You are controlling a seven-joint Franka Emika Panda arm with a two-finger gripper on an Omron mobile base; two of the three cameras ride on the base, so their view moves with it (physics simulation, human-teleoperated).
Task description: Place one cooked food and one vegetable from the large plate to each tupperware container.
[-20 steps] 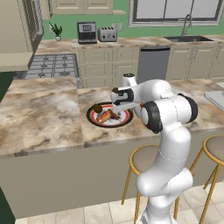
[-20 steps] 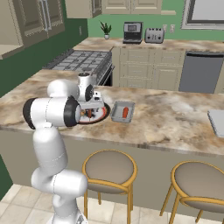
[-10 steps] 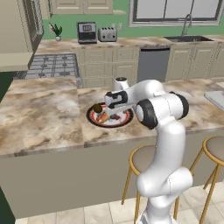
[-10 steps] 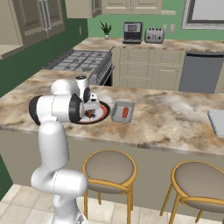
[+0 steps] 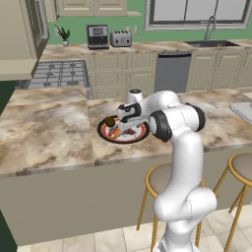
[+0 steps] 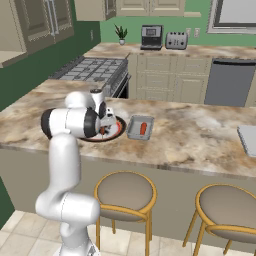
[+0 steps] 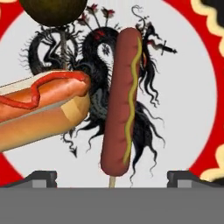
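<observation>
corn dog (image 7: 120, 105) on large plate (image 7: 183, 87), between open claw (image 7: 112, 178) tips (centred)

Red-ringed white large plate (image 7: 183, 87), black dragon motif; mustard-striped brown sausage (image 7: 122, 100).

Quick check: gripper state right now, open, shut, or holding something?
Gripper: open, holding nothing, poised over the corn dog on the large plate.

The arm (image 6: 75, 122) hides much of the large plate (image 6: 119, 131); a hot dog (image 7: 35, 109) runs off-frame.
</observation>
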